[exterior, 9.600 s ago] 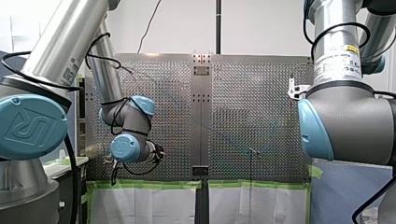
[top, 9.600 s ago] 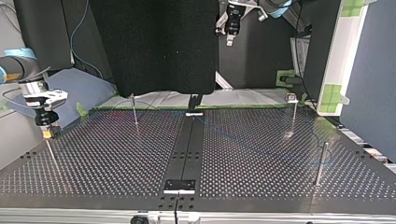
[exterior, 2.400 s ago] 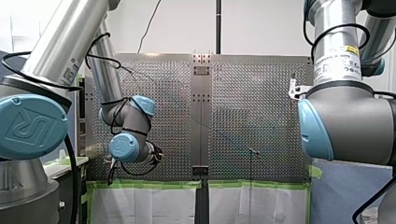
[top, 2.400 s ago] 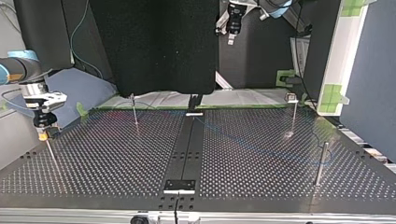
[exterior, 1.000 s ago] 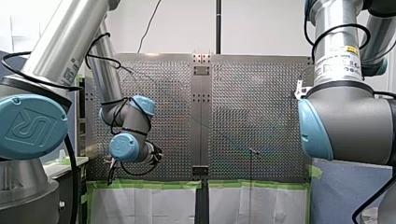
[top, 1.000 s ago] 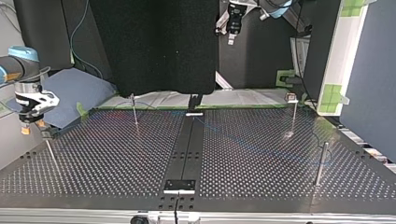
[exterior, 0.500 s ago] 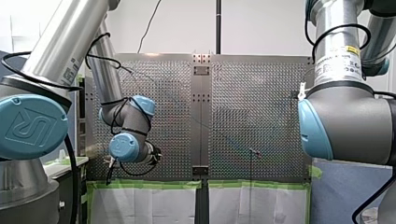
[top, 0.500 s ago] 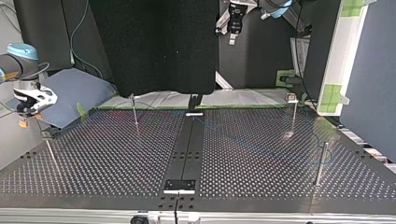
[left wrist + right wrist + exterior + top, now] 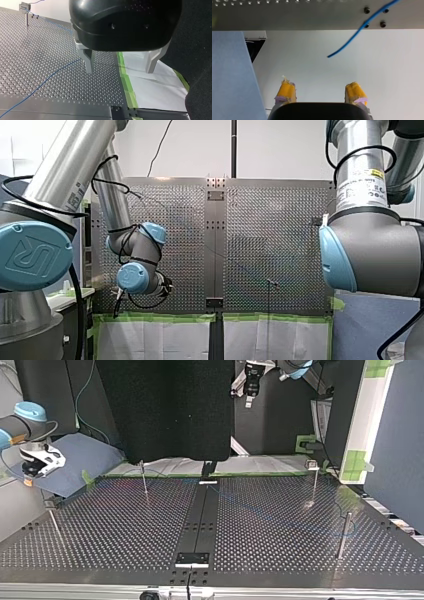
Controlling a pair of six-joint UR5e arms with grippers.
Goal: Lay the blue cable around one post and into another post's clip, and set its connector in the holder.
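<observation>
Since 9.6 s ago, my right arm [image 9: 17, 425] has left the clip post [image 9: 49, 504] at the left edge of the top view. Its jaws now hang in the upper left of that frame, above and apart from the post, beyond the edge of the bench [image 9: 125, 530]. My left arm [image 9: 132, 276] is unchanged from 0.5 s ago, at the left of the front view.

Bench is a perforated plate with a dark centre strip. Top view shows three more posts: just left of upper centre [image 9: 144, 480], right [image 9: 314, 485], lower right [image 9: 343, 535].

State of right jaws: spread wide, yellow pads [image 9: 286, 90] bare, nothing between them. State of left jaws: metal fingers [image 9: 88, 60] also apart, gripping nothing. One finger is over the plate, the other over the white sheet [image 9: 155, 92] past the green tape [image 9: 123, 75].

Left wrist view: blue cable [image 9: 37, 89] lies loose on the plate and runs up to just beside the fingers. Another stretch leads to a far clip-topped post [image 9: 24, 8]. Right wrist view: the cable [image 9: 347, 42] drops off the bench edge [image 9: 287, 18]. Its free end is in mid-air ahead of the pads, touching neither.
</observation>
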